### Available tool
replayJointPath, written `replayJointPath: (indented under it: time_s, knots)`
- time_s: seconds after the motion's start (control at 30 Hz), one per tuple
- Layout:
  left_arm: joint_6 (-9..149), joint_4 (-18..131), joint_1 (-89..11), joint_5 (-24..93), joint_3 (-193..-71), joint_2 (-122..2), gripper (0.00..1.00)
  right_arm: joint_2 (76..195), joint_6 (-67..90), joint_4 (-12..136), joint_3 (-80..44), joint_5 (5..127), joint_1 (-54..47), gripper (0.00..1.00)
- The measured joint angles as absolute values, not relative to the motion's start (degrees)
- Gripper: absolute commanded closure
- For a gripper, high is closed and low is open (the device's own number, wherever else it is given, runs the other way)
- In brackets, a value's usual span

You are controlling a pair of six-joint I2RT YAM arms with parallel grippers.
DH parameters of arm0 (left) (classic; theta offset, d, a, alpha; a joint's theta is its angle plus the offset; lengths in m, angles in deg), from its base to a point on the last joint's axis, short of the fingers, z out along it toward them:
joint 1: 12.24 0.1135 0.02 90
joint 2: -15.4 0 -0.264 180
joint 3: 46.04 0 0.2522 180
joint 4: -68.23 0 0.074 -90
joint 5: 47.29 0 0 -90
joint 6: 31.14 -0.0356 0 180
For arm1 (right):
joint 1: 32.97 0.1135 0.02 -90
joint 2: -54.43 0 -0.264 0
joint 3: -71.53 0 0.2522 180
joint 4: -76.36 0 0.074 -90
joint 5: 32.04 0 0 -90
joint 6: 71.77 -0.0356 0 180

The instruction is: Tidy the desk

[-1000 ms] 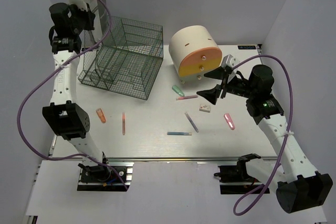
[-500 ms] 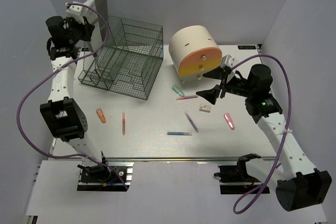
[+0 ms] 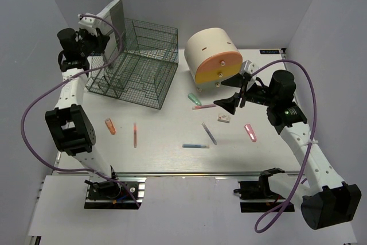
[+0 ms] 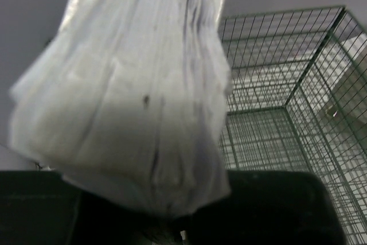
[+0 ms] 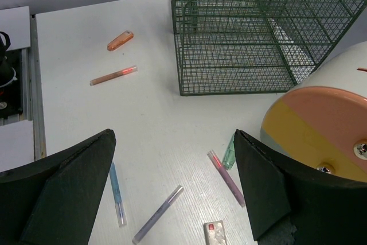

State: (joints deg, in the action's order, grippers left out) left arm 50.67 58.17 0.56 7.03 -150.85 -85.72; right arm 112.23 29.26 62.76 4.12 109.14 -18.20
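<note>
The desk (image 3: 166, 159) is a white tabletop with pens and caps scattered on it. My left gripper (image 3: 96, 38) is raised at the far left, beside the green wire rack (image 3: 137, 61). It is shut on the lower edge of a white paper bundle (image 3: 113, 18), which stands upright over the rack's left side. In the left wrist view the paper bundle (image 4: 132, 96) fills most of the frame, with the wire rack (image 4: 287, 101) behind it. My right gripper (image 3: 232, 102) hangs open and holds nothing. Its jaws straddle a purple pen (image 5: 157, 213), seen from above, in the right wrist view.
A cream drawer unit (image 3: 213, 55) with an orange front stands at the back. On the desk lie an orange cap (image 3: 110, 126), orange pen (image 3: 135, 135), blue pen (image 3: 195, 146), pink-purple pen (image 3: 204, 107), green cap (image 3: 193, 98), small white block (image 3: 223, 119) and pink marker (image 3: 250, 132).
My left gripper has brought the paper bundle down and a little right, toward the rack. My right gripper has barely moved and stays open.
</note>
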Motion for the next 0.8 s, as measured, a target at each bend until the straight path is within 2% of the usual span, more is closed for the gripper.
replayJointPath:
  time_s: [0.17,0.37,0.8]
  knots:
    - [51.15,59.27,0.58,8.23,-145.10,-85.72,0.98,112.50,29.28,62.81,4.23,109.16,-18.20,0.11]
    - [52.35,62.70,0.04,8.67,-143.64,-85.72,0.94,113.37,29.43,62.78,4.26,109.16,-18.20,0.11]
    - [56.68,78.41,-0.73,13.35,-133.49,-85.63,0.93,113.83,29.78,62.81,4.43,109.16,-18.20,0.11]
